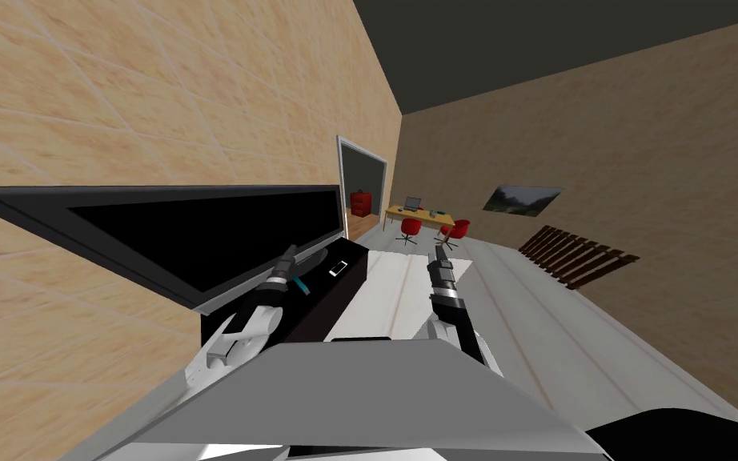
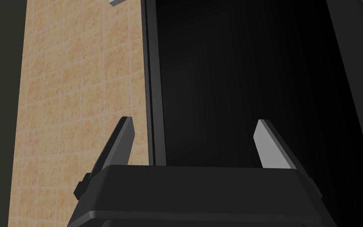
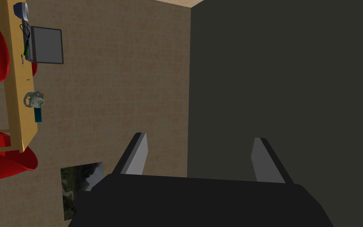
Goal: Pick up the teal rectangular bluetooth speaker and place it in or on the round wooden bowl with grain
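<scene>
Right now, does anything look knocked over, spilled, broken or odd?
Nothing stands out. The black flat television rests on its dark cabinet, a small white phone lies flat there, and the left gripper and the right gripper are open and empty.

My left arm (image 1: 257, 308) reaches forward and out to my left. The left gripper (image 1: 290, 253) has its fingers (image 2: 122, 140) spread wide, with nothing between them. My right arm (image 1: 449, 308) stretches straight ahead, and the right gripper (image 1: 440, 250) is spread just as wide and empty.
</scene>
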Tool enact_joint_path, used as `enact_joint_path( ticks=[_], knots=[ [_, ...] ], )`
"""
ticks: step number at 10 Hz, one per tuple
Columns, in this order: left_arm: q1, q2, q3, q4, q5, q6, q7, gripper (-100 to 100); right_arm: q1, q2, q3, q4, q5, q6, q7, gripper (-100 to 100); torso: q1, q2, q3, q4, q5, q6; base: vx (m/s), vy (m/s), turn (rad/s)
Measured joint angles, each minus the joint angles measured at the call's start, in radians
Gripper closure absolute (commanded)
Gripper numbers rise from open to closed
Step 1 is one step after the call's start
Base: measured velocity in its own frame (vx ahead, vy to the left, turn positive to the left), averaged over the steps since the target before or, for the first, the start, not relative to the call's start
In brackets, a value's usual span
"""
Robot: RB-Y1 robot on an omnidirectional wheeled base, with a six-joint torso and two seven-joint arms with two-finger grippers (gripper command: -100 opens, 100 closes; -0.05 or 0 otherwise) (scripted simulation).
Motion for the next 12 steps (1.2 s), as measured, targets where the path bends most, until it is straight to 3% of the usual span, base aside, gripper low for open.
enact_joint_path(
  ticks=[4,5,11,12],
  knots=[
    [-0.033,0.056,0.009,0.116,0.058,0.078,-0.050,-100,0.000,0.000,0.000,0.000,0.000,0.000,0.000,0,0.001,-0.001,0.000,0.000,0.000,0.000,-0.041,0.016,-0.079],
    [-0.040,0.053,0.011,0.119,0.059,0.098,-0.055,-100,0.000,0.000,0.000,0.000,0.000,0.000,0.000,0,0.000,-0.002,-0.001,0.000,0.000,0.000,-0.033,0.009,-0.144],
    [-0.119,0.098,0.026,0.270,0.128,0.261,-0.146,-100,0.000,0.000,0.000,0.000,0.000,0.000,0.000,0,0.001,-0.002,-0.001,0.000,0.000,0.000,-0.029,0.016,-0.097],
    [-0.119,0.112,0.025,0.293,0.137,0.268,-0.147,-100,0.000,0.000,0.000,0.000,0.000,0.000,0.000,0,0.001,-0.003,-0.002,-0.001,0.000,-0.001,-0.015,0.015,-0.148]
  ],
)
